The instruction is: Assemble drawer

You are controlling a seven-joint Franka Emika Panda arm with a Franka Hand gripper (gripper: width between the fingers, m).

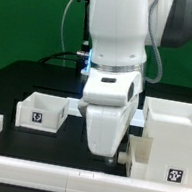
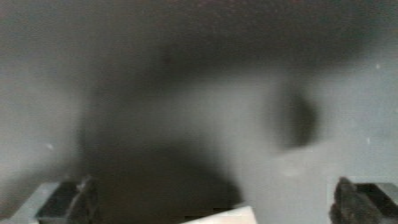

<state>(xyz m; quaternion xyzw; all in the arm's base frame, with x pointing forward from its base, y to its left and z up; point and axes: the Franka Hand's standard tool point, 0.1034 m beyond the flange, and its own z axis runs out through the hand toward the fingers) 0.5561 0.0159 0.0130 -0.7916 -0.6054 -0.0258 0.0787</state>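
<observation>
A black table (image 1: 47, 76) fills the scene before a green backdrop. The white Panda arm (image 1: 117, 47) stands over its middle, reaching straight down. The drawer's tall boxy housing (image 1: 173, 137) stands at the exterior view's right, with a black-and-white tag (image 1: 175, 175) on its front. Low white border rails (image 1: 61, 172) run along the near edge and the exterior view's left. An open-topped tray (image 1: 41, 110) rests well apart on the exterior view's left, and the housing's own drawer sits partly open out of its side. The gripper (image 1: 115, 161) hangs low, just beside that drawer. The wrist view is badly blurred, but it shows both dark fingers (image 2: 68, 203) spread wide, with nothing clamped between them.
</observation>
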